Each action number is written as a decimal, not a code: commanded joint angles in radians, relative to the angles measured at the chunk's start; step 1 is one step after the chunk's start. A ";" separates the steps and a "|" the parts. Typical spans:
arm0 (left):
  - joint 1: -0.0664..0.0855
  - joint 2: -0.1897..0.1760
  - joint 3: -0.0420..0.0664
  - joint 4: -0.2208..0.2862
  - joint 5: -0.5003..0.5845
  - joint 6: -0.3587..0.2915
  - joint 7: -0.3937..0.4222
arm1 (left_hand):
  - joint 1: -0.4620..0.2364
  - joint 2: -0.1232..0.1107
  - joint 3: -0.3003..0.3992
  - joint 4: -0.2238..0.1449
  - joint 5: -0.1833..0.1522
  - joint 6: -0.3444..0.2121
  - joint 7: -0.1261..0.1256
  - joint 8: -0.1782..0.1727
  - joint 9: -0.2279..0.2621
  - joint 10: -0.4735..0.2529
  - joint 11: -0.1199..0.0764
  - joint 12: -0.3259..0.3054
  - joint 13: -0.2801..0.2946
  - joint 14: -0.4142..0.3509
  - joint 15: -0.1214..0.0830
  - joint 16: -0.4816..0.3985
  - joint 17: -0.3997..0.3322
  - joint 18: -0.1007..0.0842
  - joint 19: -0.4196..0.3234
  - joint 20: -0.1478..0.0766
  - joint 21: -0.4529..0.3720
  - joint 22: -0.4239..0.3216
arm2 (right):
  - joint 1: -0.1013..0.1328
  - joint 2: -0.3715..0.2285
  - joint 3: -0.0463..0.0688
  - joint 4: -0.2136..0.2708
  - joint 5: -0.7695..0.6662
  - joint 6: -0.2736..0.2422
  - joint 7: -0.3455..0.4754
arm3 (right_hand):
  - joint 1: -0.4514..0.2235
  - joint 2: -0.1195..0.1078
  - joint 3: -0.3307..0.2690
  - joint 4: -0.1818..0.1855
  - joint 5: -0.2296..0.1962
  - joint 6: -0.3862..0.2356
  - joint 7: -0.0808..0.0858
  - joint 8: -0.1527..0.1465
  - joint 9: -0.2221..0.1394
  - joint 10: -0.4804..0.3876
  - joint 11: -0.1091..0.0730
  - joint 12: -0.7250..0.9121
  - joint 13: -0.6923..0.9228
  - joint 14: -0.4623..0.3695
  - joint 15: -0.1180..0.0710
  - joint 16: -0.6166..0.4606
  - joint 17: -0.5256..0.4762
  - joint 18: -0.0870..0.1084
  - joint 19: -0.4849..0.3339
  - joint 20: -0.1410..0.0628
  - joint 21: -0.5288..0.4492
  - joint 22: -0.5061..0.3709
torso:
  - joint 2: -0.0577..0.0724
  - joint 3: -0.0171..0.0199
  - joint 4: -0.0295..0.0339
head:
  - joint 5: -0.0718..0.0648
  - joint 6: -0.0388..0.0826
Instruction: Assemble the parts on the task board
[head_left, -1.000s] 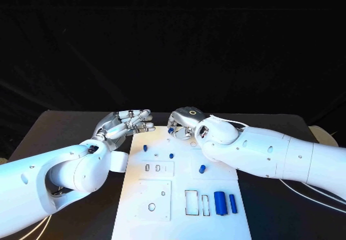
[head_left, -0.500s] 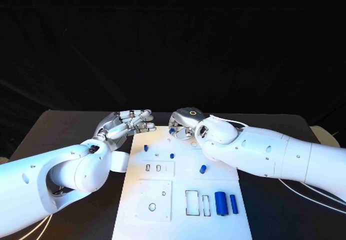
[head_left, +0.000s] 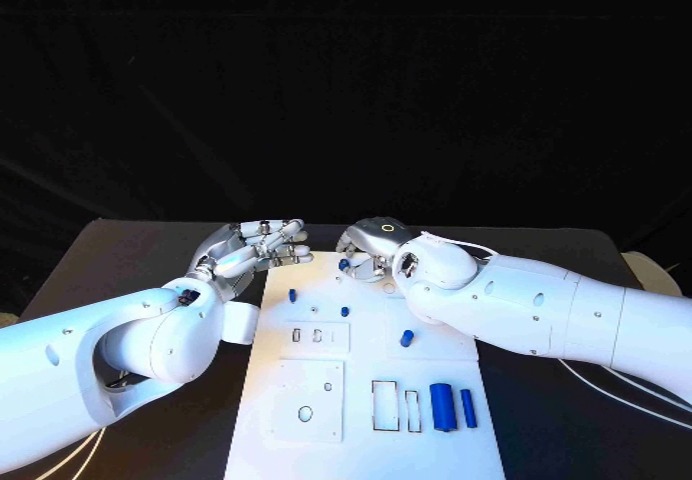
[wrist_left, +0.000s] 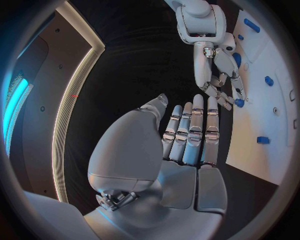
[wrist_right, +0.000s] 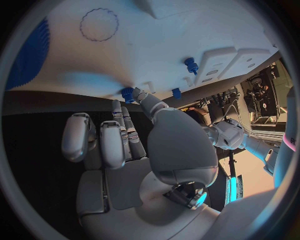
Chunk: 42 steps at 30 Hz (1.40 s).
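- Matt white, smooth plastic-looking task board (head_left: 361, 420), with thin dark cut-out outlines.
- Glossy blue plastic-looking parts (head_left: 441, 406), smooth and rounded, at lower right of the board.
- Brushed silver metal on left hand (head_left: 260, 246), with glints at the finger segments.
- Same silvery, satin metal on right hand (head_left: 369, 250).
- Glossy white, smooth shell on both arms (head_left: 548, 310).
- Matt black, unreflective table (head_left: 130, 260).
- Dull black, cloth-like backdrop (head_left: 346, 100) across the upper frame.
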 joint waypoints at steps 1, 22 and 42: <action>0.002 -0.001 0.001 -0.001 0.000 0.021 0.001 | -0.002 -0.005 -0.001 -0.006 -0.006 0.001 0.005 -0.006 -0.001 -0.001 0.004 -0.005 -0.002 0.002 0.007 -0.006 0.002 0.013 0.003 0.003 -0.003 -0.001 | 0.000 -0.030 0.000 0.035 0.004 -0.026 0.011 | 0.006 -0.007 -0.011 0.004 0.004 0.008 -0.002 0.004 0.000 0.000 -0.003 0.010 -0.001 0.030 0.007 -0.003 0.004 0.018 -0.001 0.003 -0.003 0.005 | -0.001 0.0011 -0.0031 | 0.002 0.001; 0.002 0.002 0.000 -0.032 0.000 0.034 -0.002 | -0.001 -0.004 0.000 -0.007 -0.006 0.002 0.002 -0.007 -0.001 0.000 0.003 -0.006 -0.001 0.000 0.008 -0.010 0.002 0.013 0.001 0.004 -0.005 -0.003 | 0.014 -0.403 0.013 0.277 0.252 0.058 -0.028 | 0.002 -0.051 -0.210 0.147 0.103 0.042 -0.021 0.102 0.032 0.226 -0.068 0.851 0.733 0.063 -0.044 0.094 0.162 -0.006 0.074 -0.046 0.060 0.129 | -0.024 0.0055 -0.0209 | -0.012 0.003; 0.002 0.005 0.000 -0.034 0.000 0.039 -0.007 | -0.001 -0.004 0.000 -0.008 -0.006 0.003 0.001 -0.007 -0.001 0.001 0.002 -0.007 -0.001 -0.001 0.008 -0.011 0.002 0.013 0.001 0.004 -0.005 -0.003 | 0.009 -0.336 0.012 0.189 0.282 0.110 -0.042 | 0.066 -0.039 -0.305 0.240 0.112 -0.037 -0.006 0.167 0.046 0.266 -0.048 1.168 1.071 0.081 -0.027 0.149 0.270 -0.013 0.095 -0.029 0.076 0.169 | -0.019 0.0061 -0.0163 | -0.013 -0.001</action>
